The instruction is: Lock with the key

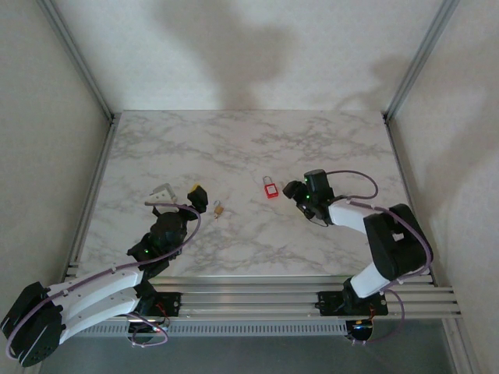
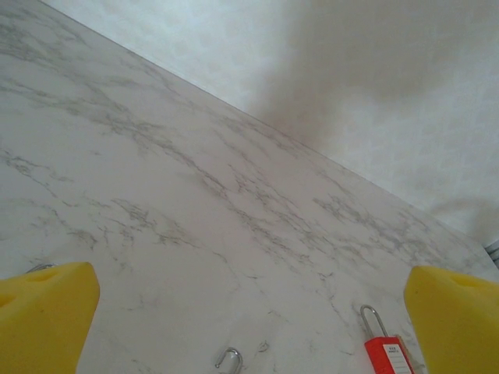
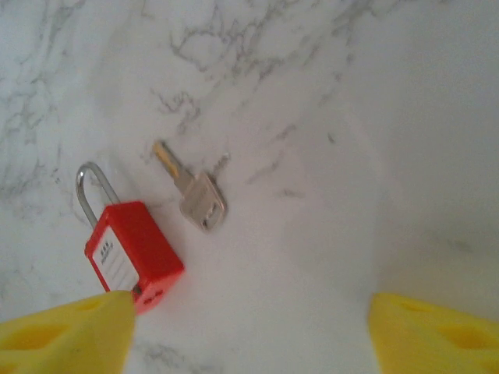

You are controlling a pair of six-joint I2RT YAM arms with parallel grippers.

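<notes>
The top view takes in the whole white, grey-veined marble worktop (image 1: 234, 140) with both arms reaching in from its near edge. A red, box-shaped plastic padlock with a thin steel shackle (image 1: 270, 188) lies flat near the middle, slightly toward the right edge. A small brass-coloured padlock (image 1: 219, 208) lies left of it and closer to the near edge.

From above, the key is too small to make out. The right wrist view shows it clearly as a flat silver metal key with a squarish head and a brassy blade (image 3: 195, 191). It lies on the marble just beside the red padlock (image 3: 132, 253), with a sliver of stone between them. That view also shows a white label on the padlock's face and its rounded, glossy shackle.

The right gripper (image 3: 249, 335) hangs over the stone near both, its soft yellow foam pads (image 3: 62, 335) spread wide with nothing between them.

The left gripper (image 2: 249, 327) has blocky, matte yellow pads (image 2: 456, 319) that are also fully parted and empty. Between them, the left wrist view shows the red padlock's top and shackle (image 2: 386, 351) from low down, and the curved tip of the brass padlock's shackle (image 2: 228, 358).
</notes>
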